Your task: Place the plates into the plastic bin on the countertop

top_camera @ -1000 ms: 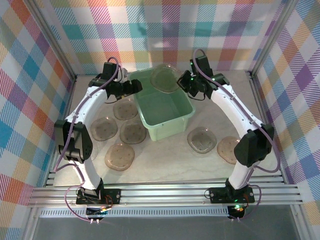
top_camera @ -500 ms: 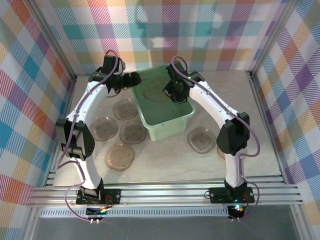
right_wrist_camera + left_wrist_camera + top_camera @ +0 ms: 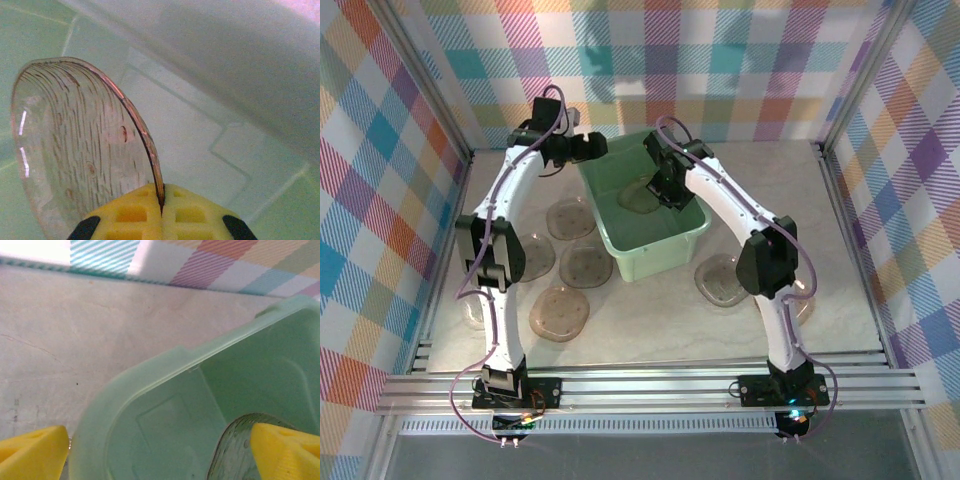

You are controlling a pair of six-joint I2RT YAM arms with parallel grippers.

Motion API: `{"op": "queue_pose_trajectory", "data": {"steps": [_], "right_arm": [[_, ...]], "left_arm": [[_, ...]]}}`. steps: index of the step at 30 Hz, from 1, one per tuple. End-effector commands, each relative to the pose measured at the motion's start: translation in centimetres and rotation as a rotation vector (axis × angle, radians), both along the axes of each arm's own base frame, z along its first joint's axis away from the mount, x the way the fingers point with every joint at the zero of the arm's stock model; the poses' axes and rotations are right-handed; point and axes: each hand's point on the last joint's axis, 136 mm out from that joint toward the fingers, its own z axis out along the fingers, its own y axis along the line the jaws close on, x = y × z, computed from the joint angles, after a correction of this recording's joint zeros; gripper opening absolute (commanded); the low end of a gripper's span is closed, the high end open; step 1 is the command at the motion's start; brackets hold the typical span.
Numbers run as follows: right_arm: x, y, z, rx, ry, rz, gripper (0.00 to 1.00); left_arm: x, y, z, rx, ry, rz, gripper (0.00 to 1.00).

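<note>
I count eight plates from overhead: one plate (image 3: 638,195) at upper centre, five plates (image 3: 570,218) (image 3: 538,262) (image 3: 585,265) (image 3: 560,312) left of centre, and two plates (image 3: 720,280) (image 3: 802,306) at lower right, the last mostly hidden. I see one bin (image 3: 655,255), one table (image 3: 650,325) and two arms (image 3: 505,200) (image 3: 725,205).

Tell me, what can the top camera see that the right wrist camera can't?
The top view takes in the wide scene: loose plates lying on the countertop, the left gripper by the far-left corner of the bin, and the plaid walls. The right wrist view gives the close-up: yellow fingers pinching the rim of one held plate, with streaky lines in its plastic. Both show the green bin and that held plate inside it, gripped by the right gripper.
</note>
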Motion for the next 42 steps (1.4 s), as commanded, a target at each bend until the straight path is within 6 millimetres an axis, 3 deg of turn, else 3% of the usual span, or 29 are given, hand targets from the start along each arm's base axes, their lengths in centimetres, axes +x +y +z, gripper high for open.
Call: {"op": "queue_pose_trajectory", "data": {"steps": [1, 9, 20, 29, 33, 42], "right_arm": [[-0.1, -0.7, 0.0, -0.069, 0.018, 0.013, 0.00], [1.3, -2.7, -0.5, -0.111, 0.022, 0.018, 0.00], [4.4, -5.7, 0.4, -0.147, -0.031, 0.021, 0.00], [6.9, -4.6, 0.1, -0.086, -0.068, 0.087, 0.00], [6.1, -3.8, 0.0, -0.041, -0.037, 0.087, 0.00], [4.0, -1.7, 0.1, -0.047, -0.014, 0.048, 0.00]], "left_arm": [[0.4, -0.9, 1.6, -0.042, -0.051, -0.092, 0.94], [-0.1, -2.4, -0.4, -0.127, -0.020, -0.163, 0.90], [-1.8, -2.1, -2.7, -0.175, 0.040, -0.095, 0.83], [-4.1, -3.5, -2.4, -0.225, 0.089, -0.086, 0.79], [-4.2, -3.3, -1.4, -0.229, 0.067, -0.052, 0.82], [-2.1, -2.8, 2.1, -0.235, -0.016, -0.034, 0.86]]}}
